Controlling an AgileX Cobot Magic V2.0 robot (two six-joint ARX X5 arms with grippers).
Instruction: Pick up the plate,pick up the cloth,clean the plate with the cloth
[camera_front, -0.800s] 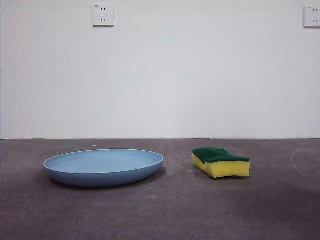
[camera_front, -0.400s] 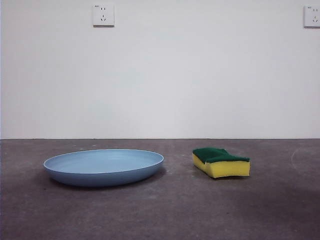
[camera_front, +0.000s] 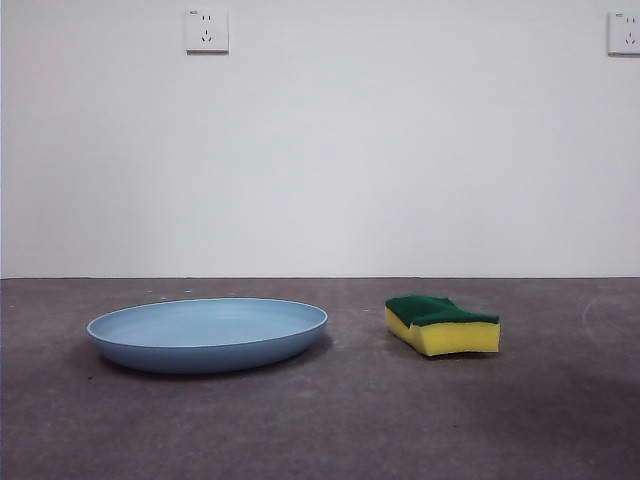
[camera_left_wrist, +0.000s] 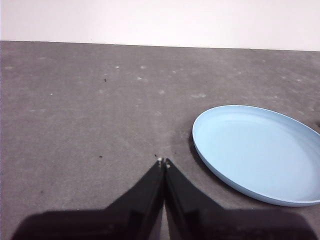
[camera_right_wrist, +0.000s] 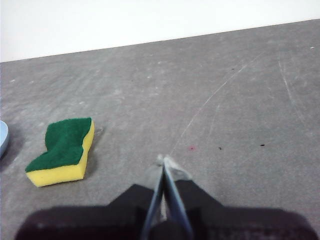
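A: Where's the plate (camera_front: 207, 334)?
B: Flat on the grey table (camera_front: 330, 420), at about eight o'clock in the front view. The cloth (camera_front: 441, 324), a yellow sponge with its green layer up, lies at about four o'clock, apart from the plate.
A: And the hands?
B: The left hand (camera_left_wrist: 163, 162) has its jaws pressed together, gripping nothing, with the plate at its two o'clock. The right hand (camera_right_wrist: 163, 161) is likewise closed and empty, with the cloth at its ten o'clock.
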